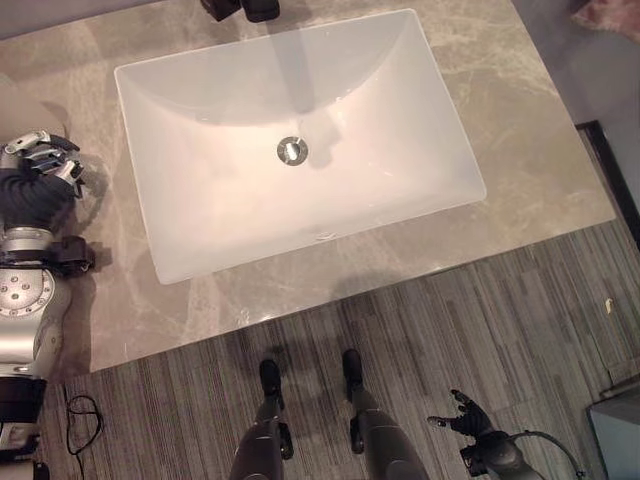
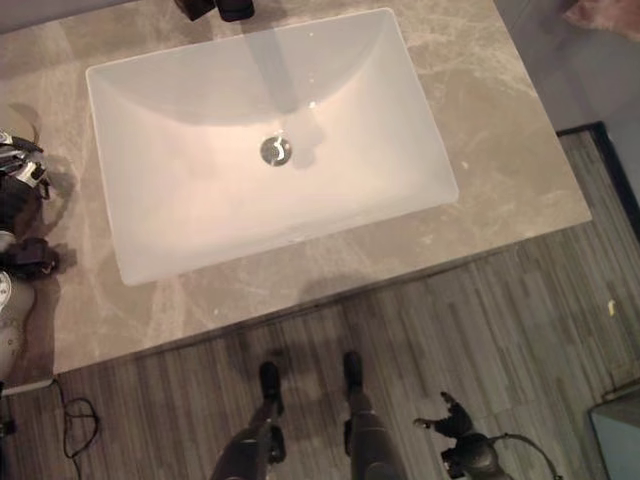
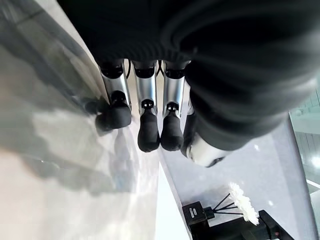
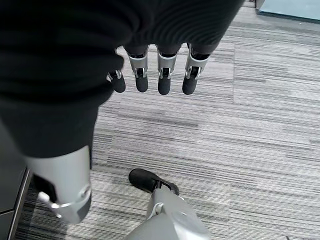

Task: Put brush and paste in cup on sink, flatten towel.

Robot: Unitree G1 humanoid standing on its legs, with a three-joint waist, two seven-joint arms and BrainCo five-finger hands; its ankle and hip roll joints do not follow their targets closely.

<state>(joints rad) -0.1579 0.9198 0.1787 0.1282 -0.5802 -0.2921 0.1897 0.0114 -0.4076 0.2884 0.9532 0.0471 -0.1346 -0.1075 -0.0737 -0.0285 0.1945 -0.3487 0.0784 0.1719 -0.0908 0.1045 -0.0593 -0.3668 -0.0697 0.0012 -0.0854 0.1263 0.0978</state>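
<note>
Left eye view: sink (image 1: 200, 225) just to the right of the left hand (image 1: 42, 158), white, rectangular, bare down to the drain (image 1: 292, 150). Whereabouts of brush, paste, cup and towel: cannot tell from these views. Nothing of the task judged done yet.

Left hand parked over the counter (image 1: 520, 130) beside the sink's left rim, apart from the rim itself. Left wrist view: fingers (image 3: 148, 131) curled and side by side, dark tips close above the stone, whether touching cannot be told. Nothing held. Probably kept out there to stay near the counter strip on that side, ready for whatever lies further along it. Ahead of those fingers, well apart, a black box with reed sticks and white flowers (image 3: 243, 205); worth steering clear of, likely light and easy to tip.

Right hand (image 1: 462, 412) well below and behind the counter edge, hanging over the striped floor (image 1: 500, 320). Right wrist view: fingers (image 4: 164, 84) relaxed, fully spread, empty. Judged idle, held low to keep out of the way.

Dark fittings (image 1: 245, 8) at the sink's far rim, well ahead of both hands.

Next move, as a judgement: find the cup and brush first. Empty hands suit that.
</note>
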